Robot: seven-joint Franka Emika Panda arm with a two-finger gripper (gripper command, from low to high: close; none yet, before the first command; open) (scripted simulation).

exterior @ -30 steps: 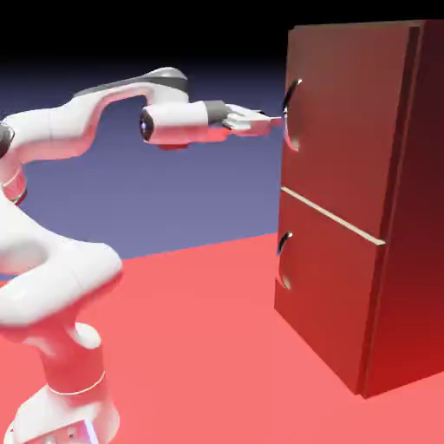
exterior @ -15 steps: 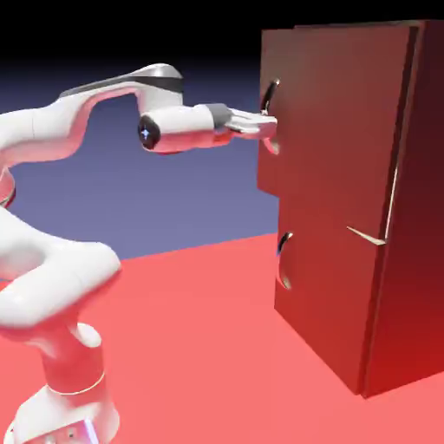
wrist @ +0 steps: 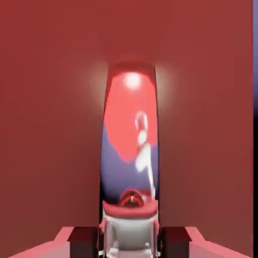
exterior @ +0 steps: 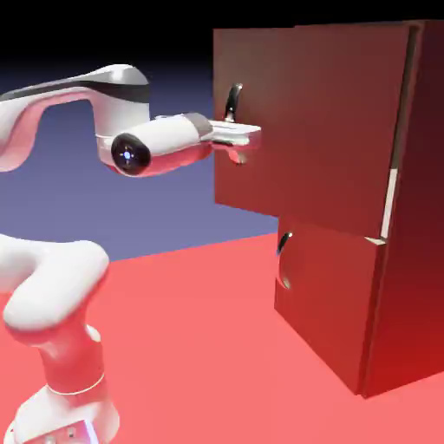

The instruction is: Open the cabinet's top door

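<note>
The cabinet point(exterior: 418, 225) stands at the exterior view's right, dark reddish-brown. Its top door point(exterior: 303, 121) is swung partly out from the body, its handle edge turned toward the arm. My gripper point(exterior: 246, 137) is shut on the top door's curved metallic handle point(exterior: 231, 100), gripping it about halfway down. In the hand view the shiny handle point(wrist: 130, 146) rises large between my fingertips point(wrist: 83, 241), with the door's wood point(wrist: 50, 101) behind it. My gripper point(wrist: 130, 238) sits at that view's bottom edge.
The lower door point(exterior: 334, 299) is closed, its own curved handle point(exterior: 283, 260) on its left edge. A pale strip point(exterior: 391, 195) shows where the top door has parted from the cabinet. The red table point(exterior: 199, 347) spreads in front.
My gripper closed on the handle and pulled back to the exterior view's left. The top door went from shut to swung well out, following the hand.
</note>
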